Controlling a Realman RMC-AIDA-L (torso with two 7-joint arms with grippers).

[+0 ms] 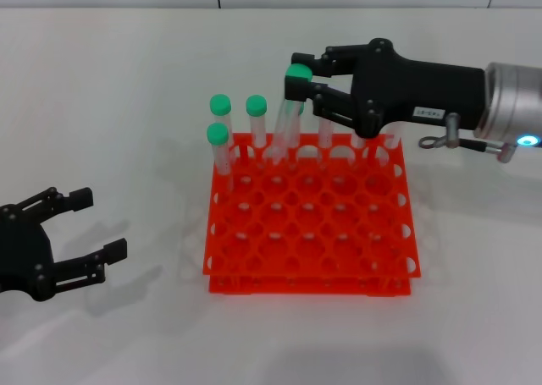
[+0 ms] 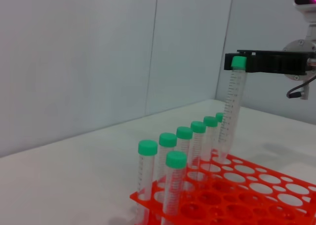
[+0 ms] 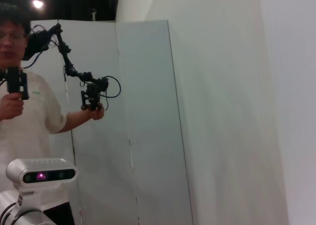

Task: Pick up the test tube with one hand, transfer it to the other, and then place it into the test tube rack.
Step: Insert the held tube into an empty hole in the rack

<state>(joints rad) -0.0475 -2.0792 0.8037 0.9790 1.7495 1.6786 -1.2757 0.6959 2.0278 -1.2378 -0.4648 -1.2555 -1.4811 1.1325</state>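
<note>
The right gripper (image 1: 306, 87) has its jaws clenched on the tube (image 1: 290, 106) by its green cap, near the top middle of the frame, so its tip can drop into the rack (image 1: 310, 233), while the left gripper (image 1: 95, 226) waits released at lower left.

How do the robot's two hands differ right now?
The right hand is raised over the back of the orange rack, shut on a green-capped tube; the left hand sits low beside the rack, open and empty. The right hand has a white label; the left shows none. Both are black and two-fingered.
</note>
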